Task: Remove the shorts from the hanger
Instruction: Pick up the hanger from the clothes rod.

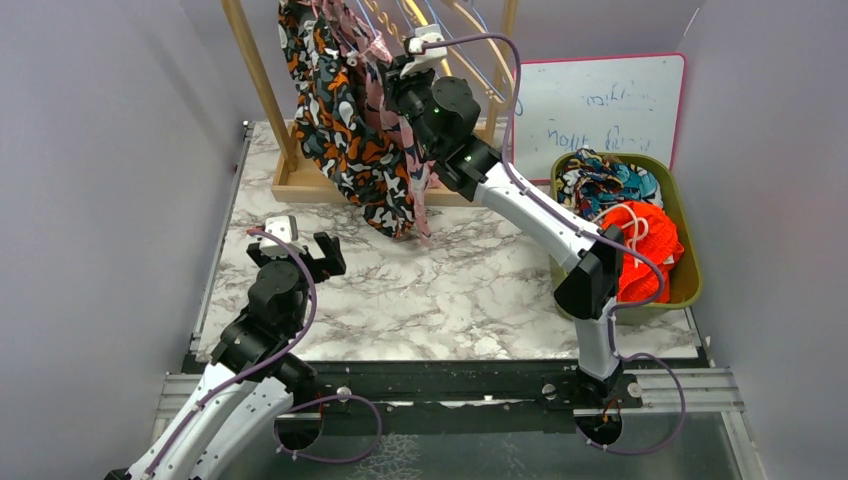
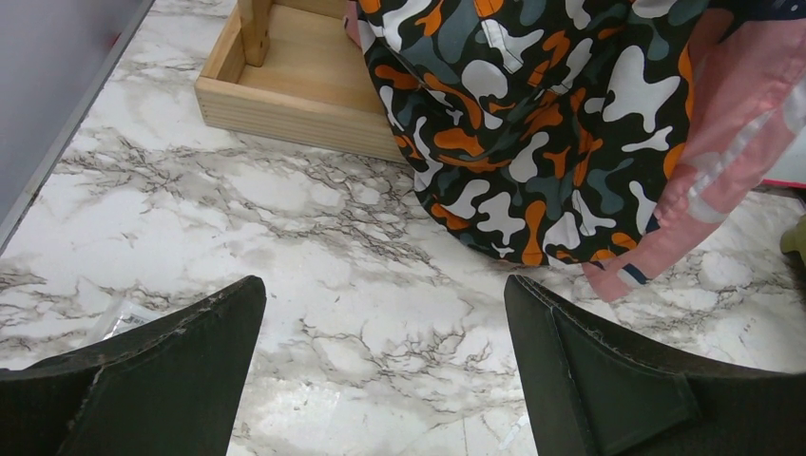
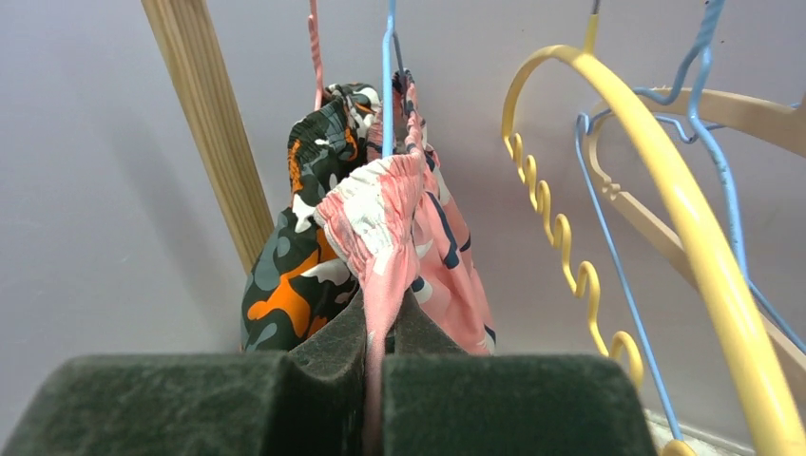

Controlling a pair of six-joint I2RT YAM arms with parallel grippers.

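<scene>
Shorts [image 3: 447, 275], pink pair, sit clamped by the waistband [image 3: 366, 223] in your right pincer [image 3: 374, 328], draped on the hanger [image 3: 388, 76] above it, probably so you can tug them off; left pincer [image 2: 385, 294] is wide open, empty.

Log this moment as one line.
right end effector: shut on pink print shorts, hanging on rack | left end effector: open, over table | bin: orange shorts inside
</scene>
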